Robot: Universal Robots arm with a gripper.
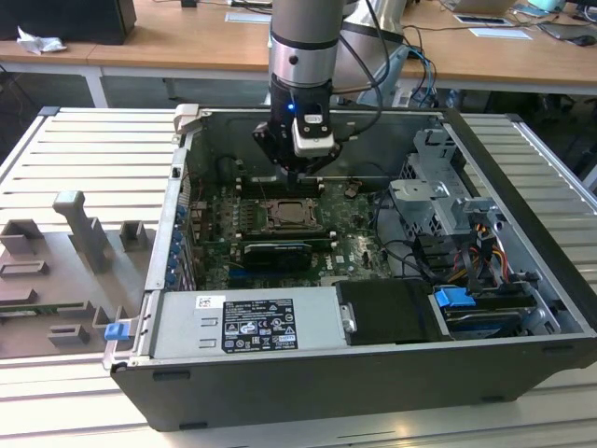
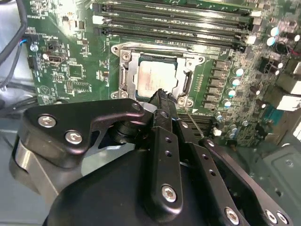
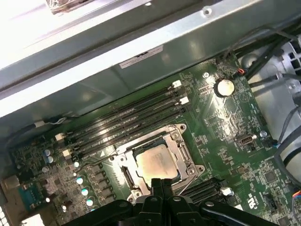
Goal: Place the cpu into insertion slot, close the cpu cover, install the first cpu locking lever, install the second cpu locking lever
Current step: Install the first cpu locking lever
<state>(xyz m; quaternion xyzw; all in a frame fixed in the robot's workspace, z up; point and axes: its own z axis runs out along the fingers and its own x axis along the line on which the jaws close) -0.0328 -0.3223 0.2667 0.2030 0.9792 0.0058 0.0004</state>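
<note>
The closed, empty tool [image 3: 161,182] hung at the edge of the cpu [image 3: 156,162], which lay framed by the cover [image 3: 183,155]; memory slots [image 3: 127,123] ran alongside, cables [image 3: 284,141] well apart.

In the first wrist view the gripper [image 3: 161,181] hid the near edge of the chip [image 3: 155,162] and of the cover [image 3: 182,151] framing it. In the exterior view the top edge cut off the arm [image 1: 302,42], and the socket [image 1: 294,217] was too small to show whether it was latched.
</note>
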